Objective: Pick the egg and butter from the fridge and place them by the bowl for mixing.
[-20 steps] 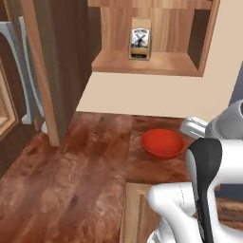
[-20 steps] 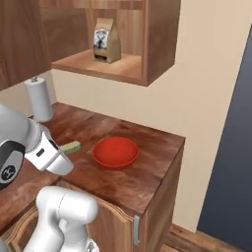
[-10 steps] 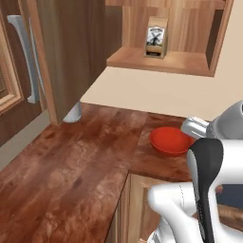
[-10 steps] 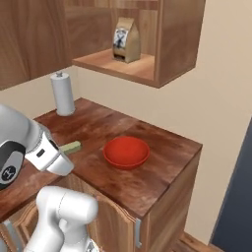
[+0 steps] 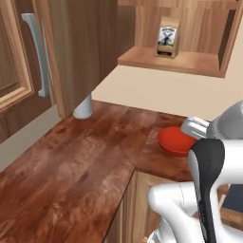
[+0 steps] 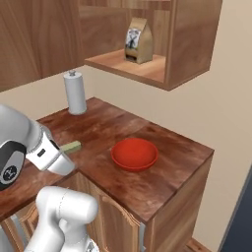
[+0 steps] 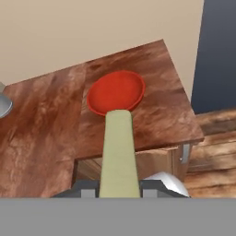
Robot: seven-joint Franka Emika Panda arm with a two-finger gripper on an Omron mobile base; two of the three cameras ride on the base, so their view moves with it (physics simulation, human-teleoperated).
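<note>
In the right base view, going left to right, the white arm reaches in from the lower left with the butter [image 6: 70, 146], a pale yellow stick, poking out past the gripper [image 6: 63, 153] over the wooden counter [image 6: 113, 125]. Behind it stands a paper towel roll [image 6: 75, 92], and further right the red bowl [image 6: 134, 153] sits near the counter's front corner, with a coffee bag [image 6: 138, 40] on the open shelf above. The hand view confirms the grip: the jaws are clamped on the butter [image 7: 119, 154], whose far end points at the bowl [image 7: 116, 92]. The butter is in the air, short of the bowl and not yet set down.

As I judge it, the butter half is well advanced: it is out of the fridge and carried to the right counter, and only the last approach and the release beside the bowl remain. No egg lies by the bowl, so fetching it seems yet to be done
</note>
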